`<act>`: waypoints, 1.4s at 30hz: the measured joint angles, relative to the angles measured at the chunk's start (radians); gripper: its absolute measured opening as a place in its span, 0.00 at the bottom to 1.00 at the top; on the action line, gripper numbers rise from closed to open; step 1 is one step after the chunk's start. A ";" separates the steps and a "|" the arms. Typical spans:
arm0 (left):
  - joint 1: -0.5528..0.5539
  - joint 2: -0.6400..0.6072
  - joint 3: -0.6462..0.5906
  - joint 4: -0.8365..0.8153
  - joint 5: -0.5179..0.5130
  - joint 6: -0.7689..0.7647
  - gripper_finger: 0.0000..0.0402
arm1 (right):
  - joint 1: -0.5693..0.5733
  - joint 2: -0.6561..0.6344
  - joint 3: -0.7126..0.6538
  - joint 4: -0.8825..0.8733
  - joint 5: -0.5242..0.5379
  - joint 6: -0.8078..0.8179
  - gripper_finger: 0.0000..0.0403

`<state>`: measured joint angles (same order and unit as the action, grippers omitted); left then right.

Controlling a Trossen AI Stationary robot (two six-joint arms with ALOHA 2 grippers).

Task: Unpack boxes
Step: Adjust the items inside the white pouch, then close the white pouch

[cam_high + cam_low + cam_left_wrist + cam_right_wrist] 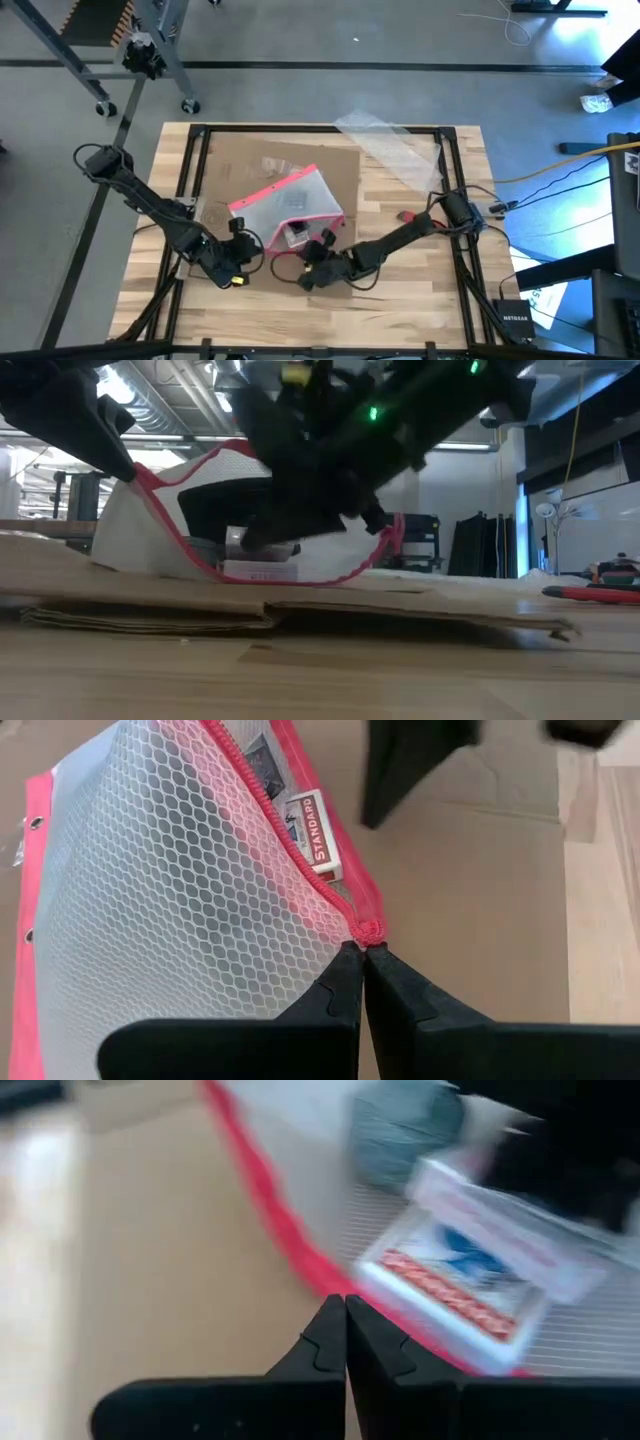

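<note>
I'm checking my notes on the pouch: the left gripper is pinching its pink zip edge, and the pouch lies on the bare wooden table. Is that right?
Not quite. The left gripper is shut on the pink zip edge of the mesh pouch, but the pouch lies on flattened brown cardboard, not on bare wood. The high view shows the cardboard spread between the pouch and the table.

Lighting bright and even over my worktop [420,290] from above; cool daylight glare washes the floor at the far right corner. Low view: ceiling strip lights behind, so my arms read as near-black silhouettes, blurred. Right wrist view heavily smeared; the small card box [470,1280] is soft. Left wrist view sharp on the pouch [180,910] mesh.
</note>
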<state>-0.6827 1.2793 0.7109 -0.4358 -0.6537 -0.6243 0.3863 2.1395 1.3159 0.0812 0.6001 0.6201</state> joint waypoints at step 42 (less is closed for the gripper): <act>-0.105 -0.004 0.001 -0.450 -0.146 -0.389 0.00 | 0.051 -0.190 -0.087 -1.033 0.441 -0.301 0.00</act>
<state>-0.7872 1.2755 0.7120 -0.8857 -0.7995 -1.0132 0.4372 1.9492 1.2288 -0.9515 1.0414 0.3190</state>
